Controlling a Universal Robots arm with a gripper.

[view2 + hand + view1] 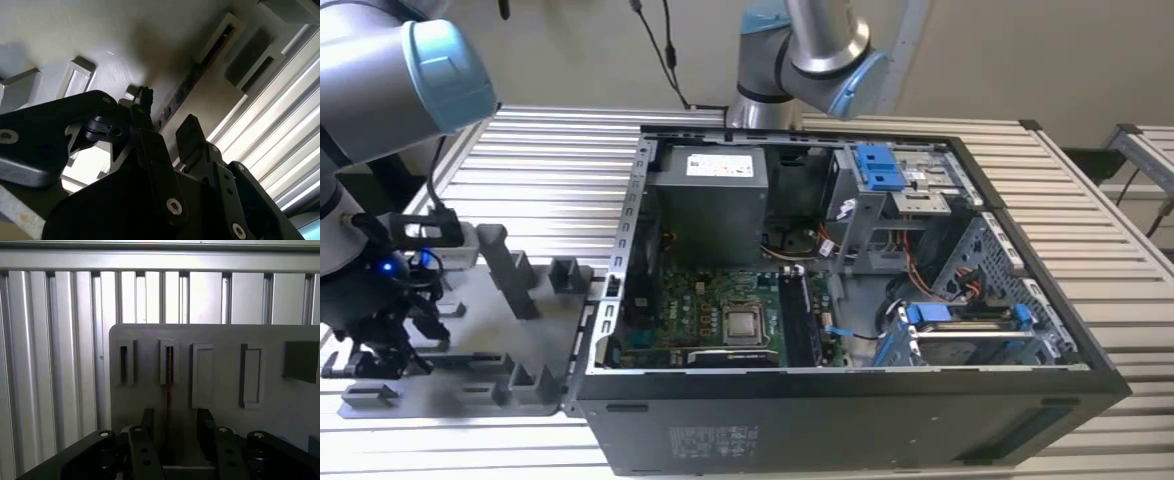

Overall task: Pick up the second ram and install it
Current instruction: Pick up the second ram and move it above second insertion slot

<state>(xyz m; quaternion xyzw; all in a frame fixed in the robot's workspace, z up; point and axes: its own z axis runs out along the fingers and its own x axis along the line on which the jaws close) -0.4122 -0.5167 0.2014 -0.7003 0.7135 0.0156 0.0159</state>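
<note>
The second ram (pixel 169 385) is a thin dark stick standing on edge in a slot of the grey holder plate (pixel 280 410). In the second wrist view the ram (pixel 181 92) shows as a dark strip with small chips. My gripper (pixel 175 427) hangs low over it, open, with one black finger (pixel 147 422) on each side of the stick and a gap left to both. That straddle also appears in the second wrist view, where the gripper (pixel 167 117) is just above the strip. In the exterior view the gripper (pixel 387 345) is at the far left over the holder plate (pixel 494 345).
The open computer case (pixel 854 250) fills the middle of the slatted table (pixel 560 160), with the green board (pixel 707 315) and its silver chip (pixel 746 324) at the bottom. A dark stick (pixel 801 315) stands beside that chip. Upright grey posts (pixel 507 270) rise from the holder plate.
</note>
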